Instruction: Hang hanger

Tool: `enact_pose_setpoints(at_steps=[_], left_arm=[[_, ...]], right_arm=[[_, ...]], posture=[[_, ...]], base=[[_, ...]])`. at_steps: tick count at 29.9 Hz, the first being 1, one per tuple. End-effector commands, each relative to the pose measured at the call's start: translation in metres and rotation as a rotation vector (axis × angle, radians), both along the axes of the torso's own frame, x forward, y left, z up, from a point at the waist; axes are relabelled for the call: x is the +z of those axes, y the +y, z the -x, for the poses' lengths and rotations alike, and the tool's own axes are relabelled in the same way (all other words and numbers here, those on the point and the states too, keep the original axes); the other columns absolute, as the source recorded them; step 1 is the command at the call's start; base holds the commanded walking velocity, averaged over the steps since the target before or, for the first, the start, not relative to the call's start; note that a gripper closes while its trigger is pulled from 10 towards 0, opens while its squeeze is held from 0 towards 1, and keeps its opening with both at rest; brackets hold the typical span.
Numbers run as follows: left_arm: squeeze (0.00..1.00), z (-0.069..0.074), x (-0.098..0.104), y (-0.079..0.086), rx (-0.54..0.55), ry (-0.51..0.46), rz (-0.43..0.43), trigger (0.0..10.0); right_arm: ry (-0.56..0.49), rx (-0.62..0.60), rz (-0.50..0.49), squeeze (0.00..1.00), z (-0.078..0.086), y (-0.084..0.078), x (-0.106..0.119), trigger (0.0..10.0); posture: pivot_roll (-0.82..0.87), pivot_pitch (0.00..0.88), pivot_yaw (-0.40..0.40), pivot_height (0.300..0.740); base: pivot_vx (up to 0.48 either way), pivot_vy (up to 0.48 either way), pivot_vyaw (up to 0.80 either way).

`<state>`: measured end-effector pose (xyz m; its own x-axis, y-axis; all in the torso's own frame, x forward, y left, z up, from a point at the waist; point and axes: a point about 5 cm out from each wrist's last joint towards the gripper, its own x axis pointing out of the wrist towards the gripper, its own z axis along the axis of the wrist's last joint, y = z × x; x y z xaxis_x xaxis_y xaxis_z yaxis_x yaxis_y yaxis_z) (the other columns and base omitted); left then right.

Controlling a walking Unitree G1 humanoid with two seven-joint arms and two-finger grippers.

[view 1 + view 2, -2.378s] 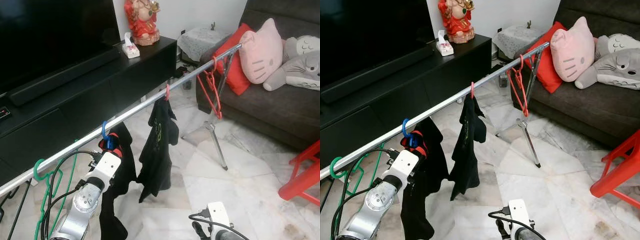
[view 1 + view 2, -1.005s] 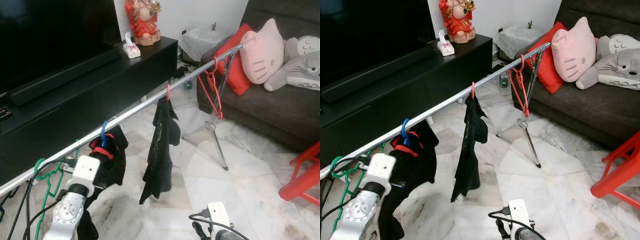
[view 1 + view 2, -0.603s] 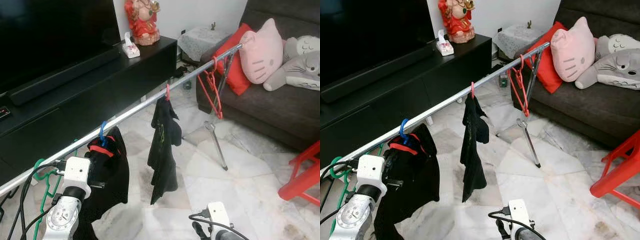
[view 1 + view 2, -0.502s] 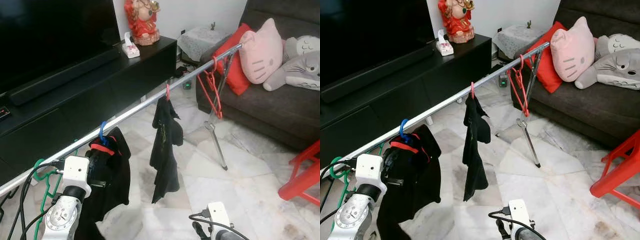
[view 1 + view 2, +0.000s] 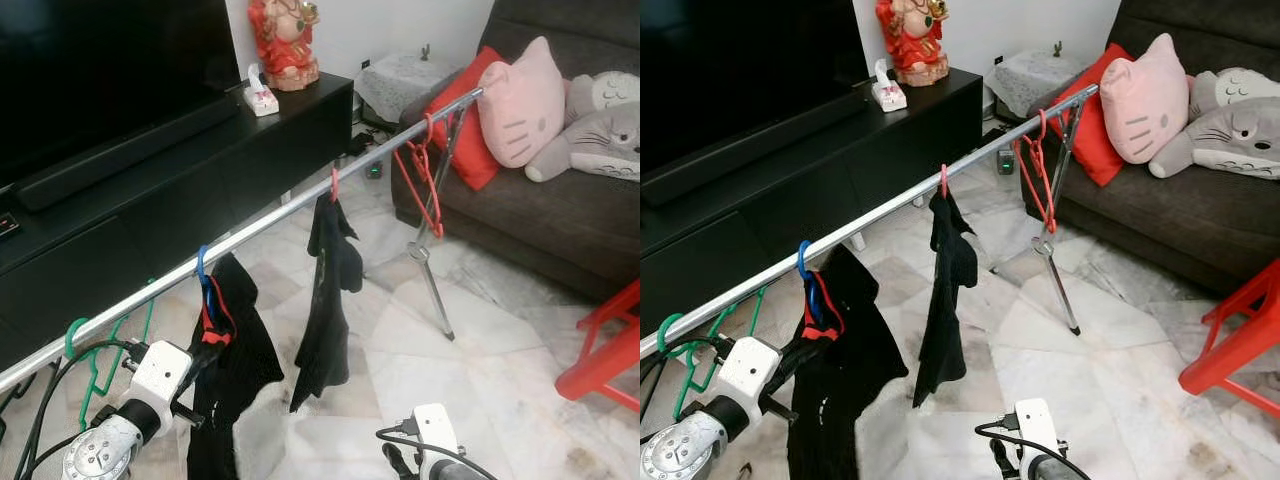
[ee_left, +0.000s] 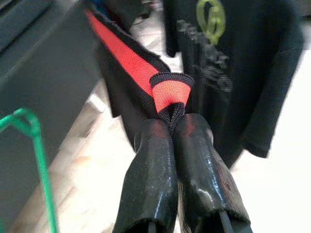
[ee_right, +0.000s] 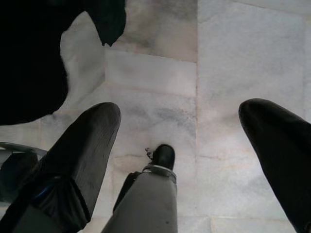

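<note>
Shifted sideways now, the left gripper (image 6: 172,127) pinches the limp garment's red collar (image 6: 167,92); better hold the stiff blue hanger (image 5: 205,285)

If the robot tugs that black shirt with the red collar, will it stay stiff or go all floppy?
Probably floppy: the shirt drapes in loose folds under its blue hanger. It likely swings easily. The left gripper pinches only the collar, so it might slip.
</note>
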<state>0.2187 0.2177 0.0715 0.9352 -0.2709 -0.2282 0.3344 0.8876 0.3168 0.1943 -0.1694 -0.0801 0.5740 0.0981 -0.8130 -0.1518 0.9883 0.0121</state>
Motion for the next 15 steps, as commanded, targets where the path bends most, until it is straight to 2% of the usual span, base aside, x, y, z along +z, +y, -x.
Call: enact_pose_setpoints(at_steps=[1,5,6,8,9,15], left_arm=[[0.0,0.001,-0.004,0.012,0.074,0.021,-0.035,0.0],[0.0,-0.001,-0.01,0.019,0.151,0.035,-0.091,0.0],[0.0,-0.002,-0.012,0.021,0.174,0.039,-0.113,1.2],[0.0,-0.002,-0.013,0.022,0.189,0.041,-0.129,1.2],[0.0,-0.003,-0.014,0.021,0.194,0.042,-0.14,10.0],[0.0,-0.009,-0.013,0.017,0.206,0.011,-0.171,10.0]], right_arm=[[0.009,0.004,-0.003,0.0,0.001,0.002,-0.001,10.0],[0.009,0.006,-0.003,0.0,0.001,0.002,-0.001,10.0],[0.008,0.006,-0.003,0.0,0.001,0.002,-0.001,10.0],[0.008,0.007,-0.003,0.0,0.001,0.002,-0.001,10.0],[0.008,0.007,-0.004,0.0,0.001,0.002,-0.001,10.0],[0.008,0.005,-0.005,0.0,0.001,0.003,-0.001,10.0]], posture=[[-0.1,0.0,0.043,0.74],[-0.1,0.0,0.042,0.74],[-0.1,0.0,0.042,0.74],[-0.1,0.0,0.042,0.74],[-0.1,0.0,0.043,0.74],[-0.1,0.0,0.045,0.74]], base=[[0.0,0.0,0.0],[0.0,0.0,0.0],[0.0,0.0,0.0],[0.0,0.0,0.0],[0.0,0.0,0.0],[0.0,0.0,0.0]])
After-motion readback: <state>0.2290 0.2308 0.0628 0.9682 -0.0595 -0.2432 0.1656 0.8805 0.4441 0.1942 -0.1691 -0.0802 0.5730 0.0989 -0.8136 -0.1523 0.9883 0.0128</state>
